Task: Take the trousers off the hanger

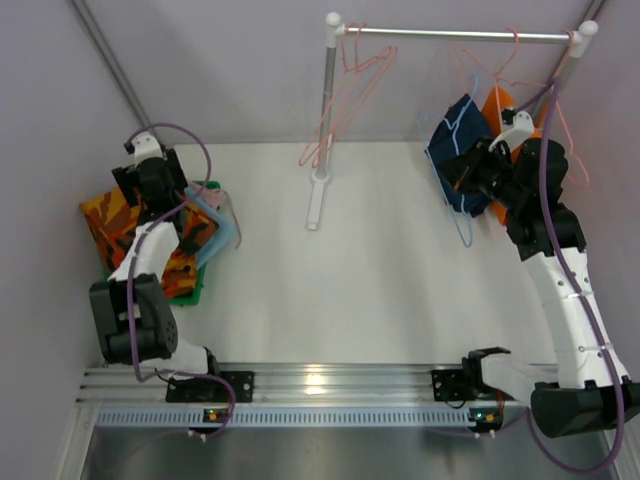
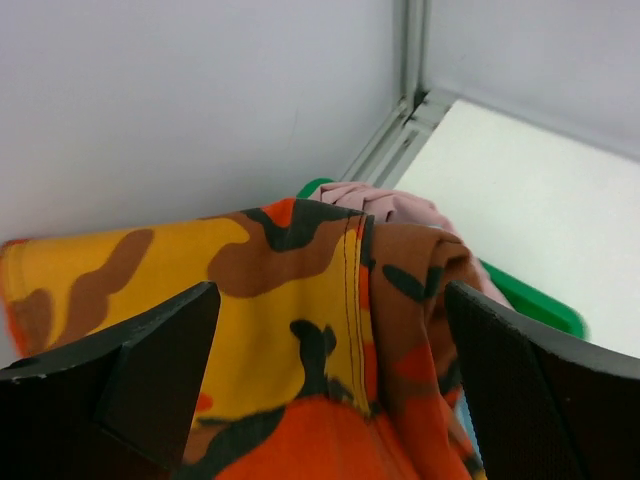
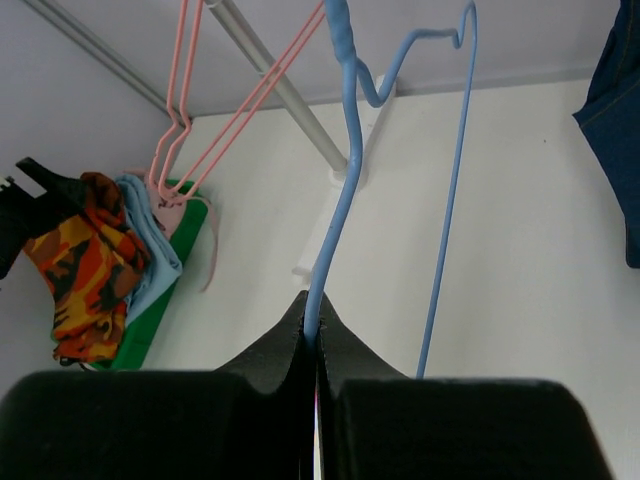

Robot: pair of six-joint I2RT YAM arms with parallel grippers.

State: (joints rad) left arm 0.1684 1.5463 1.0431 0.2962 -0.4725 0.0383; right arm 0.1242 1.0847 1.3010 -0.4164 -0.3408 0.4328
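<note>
**Three pairs down in the pile, two left at the rail**

The left pincer is spread wide, and its two dark fingers stand either side of the orange-and-red patterned trousers just beneath it. We see nothing held between them. That patterned pair lies on top of a heap at the left side of the table. The dusty pink trousers peep out behind it, and the light blue trousers are tucked beside it. The heap rests on a green tray pushed toward the left wall.

The right pincer is pressed together and pinches the wire of a blue hanger, which rises from between its fingertips toward the rail. Just beside it hang the navy blue trousers, with the plain orange trousers behind them, both near the right end of the rail. From these views we cannot make out whether the navy pair is threaded on the gripped hanger or already slipping free of it.

Further left along the rail, empty pink hangers dangle with no cloth on them.

We judge the task more than half done. Three pairs are off and stacked. The navy pair looks to be the one in hand, and the orange pair waits after it.
</note>
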